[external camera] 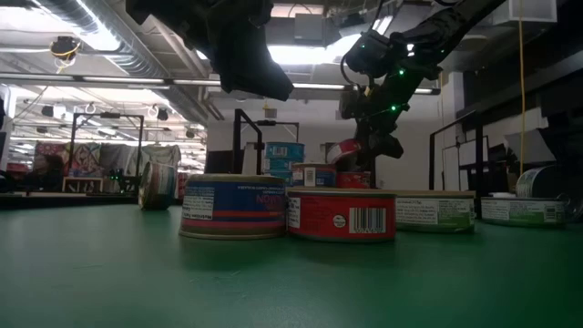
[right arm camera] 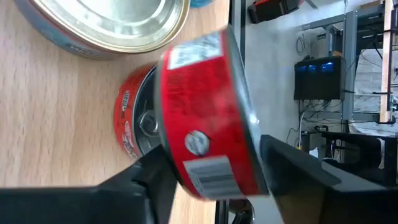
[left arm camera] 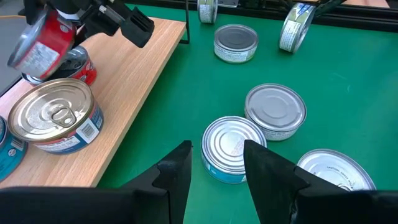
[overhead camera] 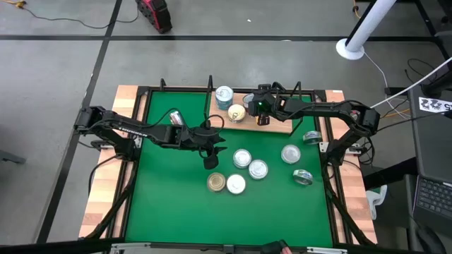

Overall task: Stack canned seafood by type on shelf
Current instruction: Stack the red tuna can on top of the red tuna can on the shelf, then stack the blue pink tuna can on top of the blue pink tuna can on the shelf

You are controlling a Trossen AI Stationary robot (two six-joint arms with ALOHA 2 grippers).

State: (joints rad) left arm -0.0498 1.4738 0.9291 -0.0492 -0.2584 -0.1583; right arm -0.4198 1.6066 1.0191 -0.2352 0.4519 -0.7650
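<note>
Working on the red-type stack: right gripper (right arm camera: 211, 168) hovering over the shelf (overhead camera: 279, 127), carrying a red-labelled tin (right arm camera: 208, 112) tilted on edge directly above another red tin (right arm camera: 134, 124) lying flat on the wood. Not being able to tell whether that claw is clamping the tilted tin or letting it go; seeing it only between the two dark jaws, off level.

Sharing the shelf with a blue-labelled, gold-lidded tin (left arm camera: 53, 112) just beside the red pair and a teal-labelled stack (overhead camera: 224, 94) at the far rail.

Waiting with the left gripper (left arm camera: 217, 155) over the green mat (overhead camera: 176, 197), jaws partly apart and gripping nothing, poised above a cluster of silver-lidded tins (overhead camera: 242, 159). Leaving several more tins scattered across the mat, so sitting early to midway in the job, judging by the layout.

Needing next, probably: levelling the tilted tin, centring it over the lower red lid, lowering until touching, then opening fully and lifting straight up. Risking otherwise a tin landing on edge and rolling off the shelf.
</note>
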